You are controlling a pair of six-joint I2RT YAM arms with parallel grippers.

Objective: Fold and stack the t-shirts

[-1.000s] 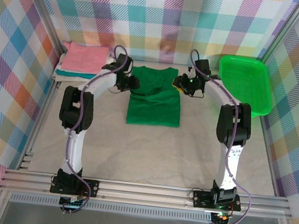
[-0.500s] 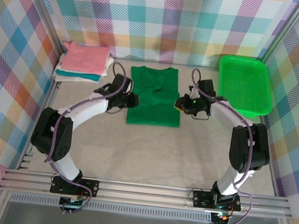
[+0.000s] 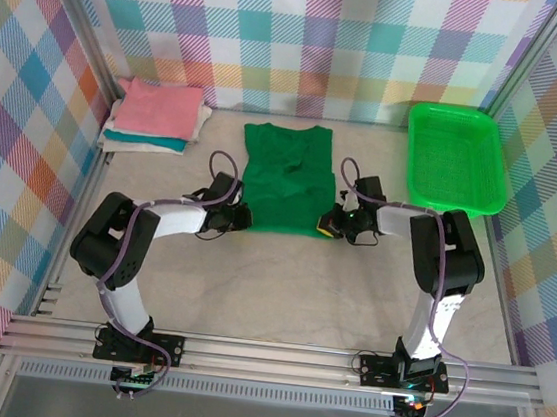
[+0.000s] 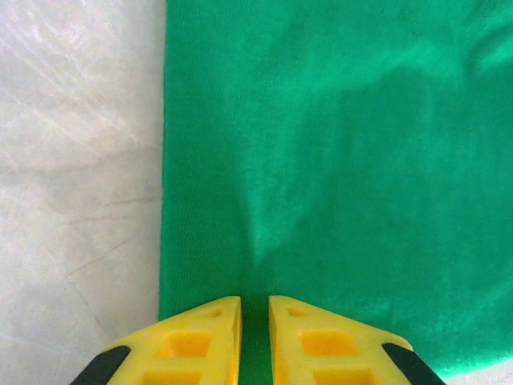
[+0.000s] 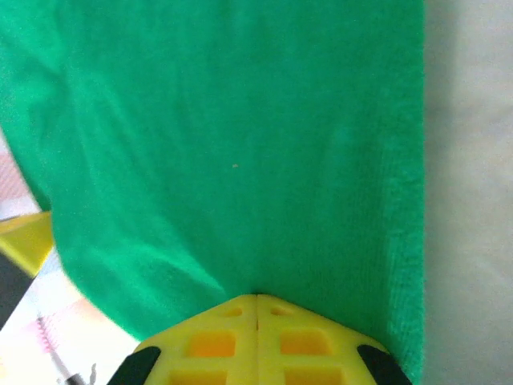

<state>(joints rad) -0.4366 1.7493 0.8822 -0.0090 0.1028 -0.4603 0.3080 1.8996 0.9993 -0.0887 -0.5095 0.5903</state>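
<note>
Green t-shirt (image 3: 284, 179), right tool (image 5: 256, 300) pinching hem, left tool (image 4: 254, 305) over hem

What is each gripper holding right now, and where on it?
Only the right gripper pinches the green t-shirt at its near hem, close to the right corner; the left gripper holds nothing, its fingers parted over the cloth close to the left corner.

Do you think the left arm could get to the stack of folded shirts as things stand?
Probably yes: bare table lies between the left gripper and the folded stack. Its fingers are parted over the green t-shirt's corner, so it has nothing to let go of first.
</note>
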